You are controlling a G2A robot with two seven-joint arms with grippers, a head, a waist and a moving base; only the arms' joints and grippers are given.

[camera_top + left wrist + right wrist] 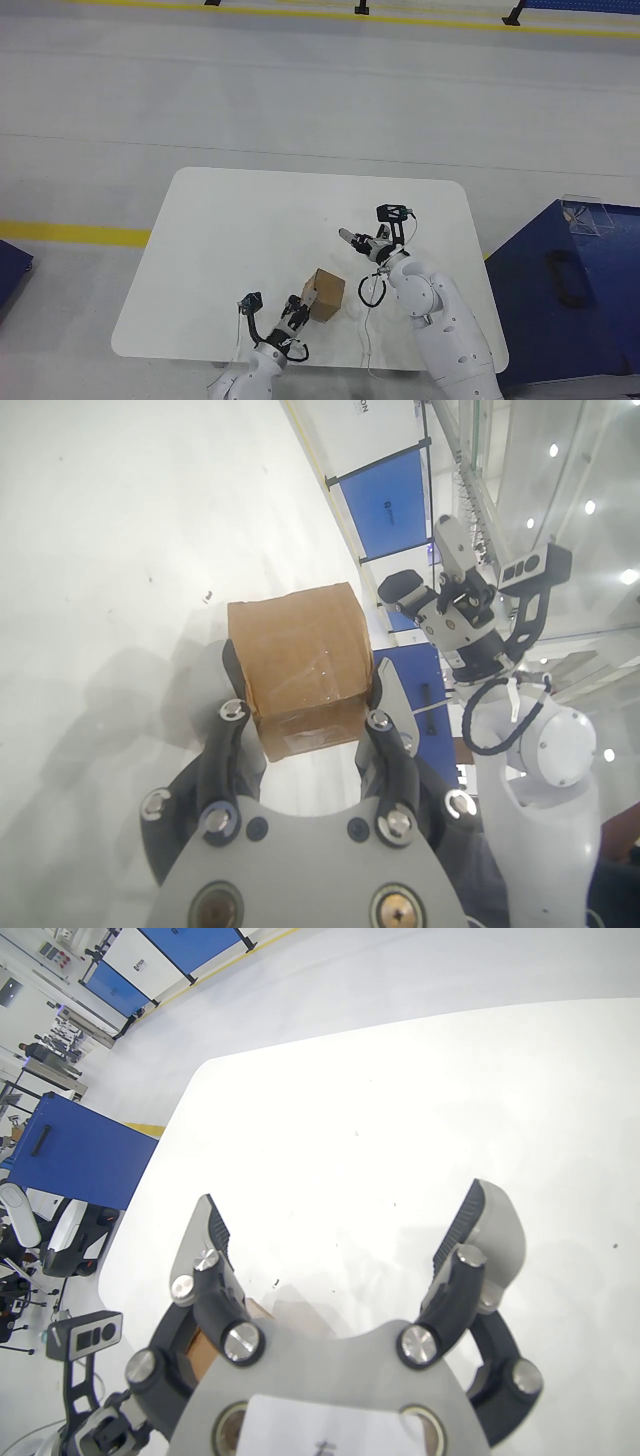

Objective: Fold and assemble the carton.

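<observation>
A small brown carton (323, 294), folded into a closed box with clear tape on one face, is held above the white table (250, 220) near its front edge. My left gripper (299, 308) is half open around the carton (300, 645), one finger (231, 665) on each side. My right gripper (353, 239) hangs open above the table just behind and to the right of the carton, with nothing between its fingers (212, 1223). The left wrist view has the right gripper (425, 565) beyond the carton. A sliver of the carton (200, 1348) peeks out behind the right gripper (342, 1198).
The table's far and left parts are bare white surface (350, 1103). A blue cabinet (570, 290) stands just off the table's right side. A yellow floor line (70, 234) runs to the left of the table.
</observation>
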